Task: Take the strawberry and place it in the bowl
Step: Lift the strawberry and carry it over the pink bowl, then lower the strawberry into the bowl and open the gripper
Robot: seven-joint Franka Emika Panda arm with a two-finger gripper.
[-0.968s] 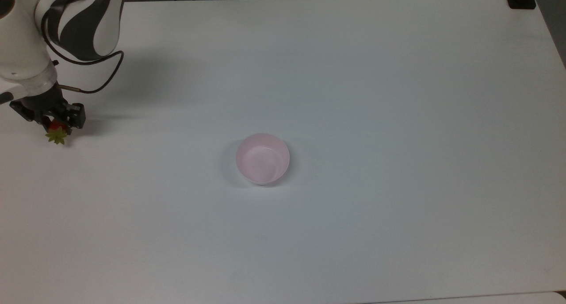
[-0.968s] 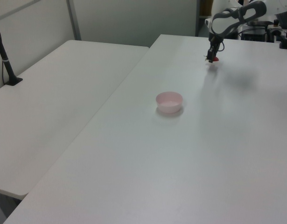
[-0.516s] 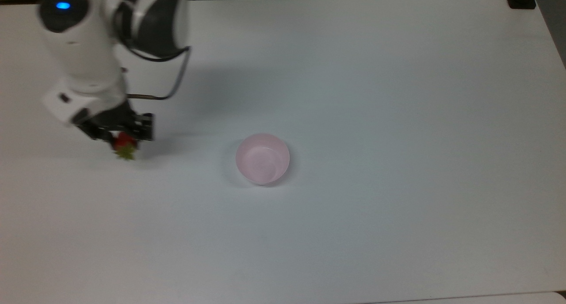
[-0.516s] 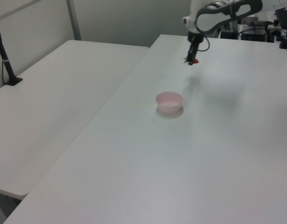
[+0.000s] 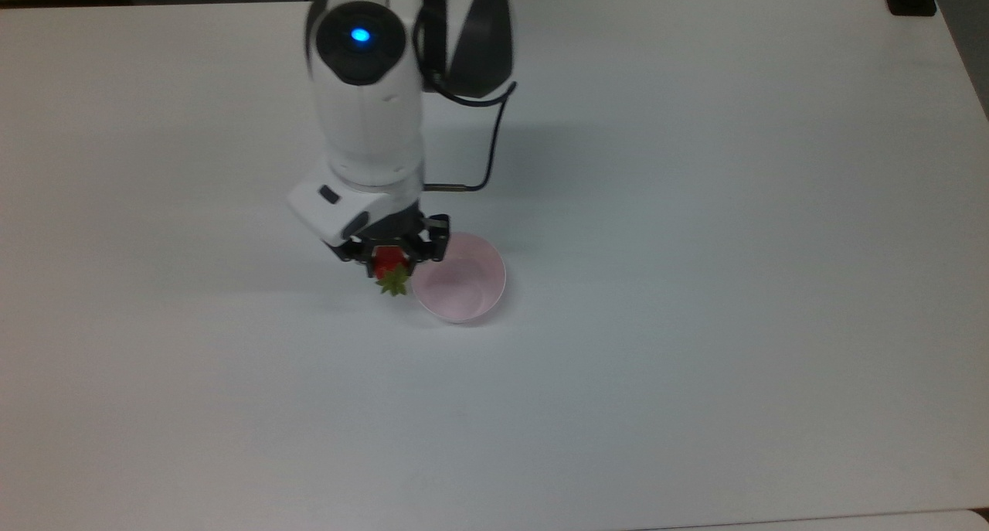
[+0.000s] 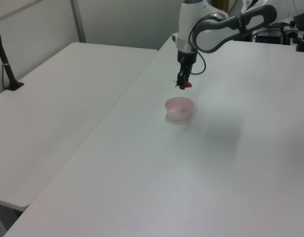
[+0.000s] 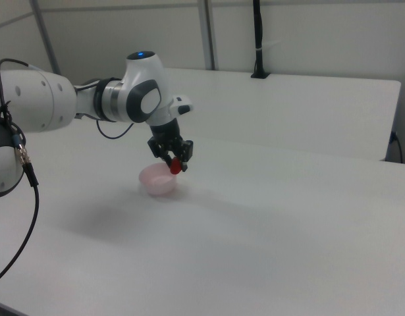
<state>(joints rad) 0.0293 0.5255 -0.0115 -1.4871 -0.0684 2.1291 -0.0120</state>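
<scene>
The carry step is nearly finished: the end effector (image 5: 392,254), clamped on the strawberry (image 5: 390,267), hangs above the desk (image 5: 695,206) at the pink bowl (image 5: 462,280)'s rim, on the top view's left. Next it likely needs a short shift over the bowl before letting go. The berry's long axis seems roughly horizontal, green cap to one side.

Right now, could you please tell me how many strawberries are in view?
1. The strawberry is held in the end effector, raised above the white table, beside the pink bowl's rim on the top view's left. The bowl looks empty.
</scene>
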